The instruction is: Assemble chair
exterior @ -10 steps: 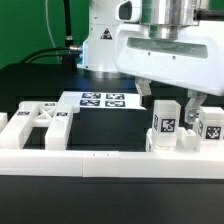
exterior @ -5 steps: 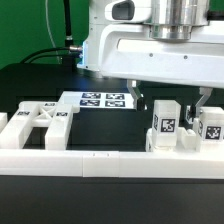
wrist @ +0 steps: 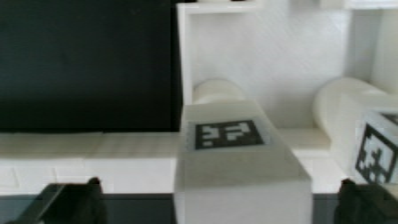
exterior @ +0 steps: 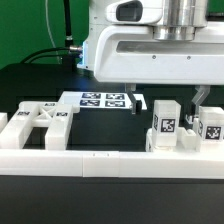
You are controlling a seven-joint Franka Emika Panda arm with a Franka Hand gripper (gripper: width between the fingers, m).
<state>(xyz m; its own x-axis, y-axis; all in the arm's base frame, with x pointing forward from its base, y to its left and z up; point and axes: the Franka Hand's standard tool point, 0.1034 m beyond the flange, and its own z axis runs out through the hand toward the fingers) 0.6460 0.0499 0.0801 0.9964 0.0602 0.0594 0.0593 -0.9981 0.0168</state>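
Several white chair pieces with square tags lie along the front. Two upright blocks stand at the exterior view's right, one (exterior: 165, 125) nearer the middle and one (exterior: 210, 125) at the edge. A flat H-shaped piece (exterior: 40, 120) lies at the left. My gripper (exterior: 170, 99) is open and empty, just above the nearer block, one finger on each side of it. In the wrist view this block (wrist: 228, 140) stands between my dark fingertips (wrist: 71, 205), apart from both, with the gripper (wrist: 214, 205) over it. The second block (wrist: 368, 130) is beside it.
The marker board (exterior: 105, 100) lies flat on the black table behind the pieces. A long plain white border rail (exterior: 100, 160) runs along the front edge. In the wrist view a white panel (wrist: 249, 50) lies flat behind the blocks.
The hand has turned in place. Its fingers still stand wide apart, one on each side above the nearer block. The pieces have not moved.
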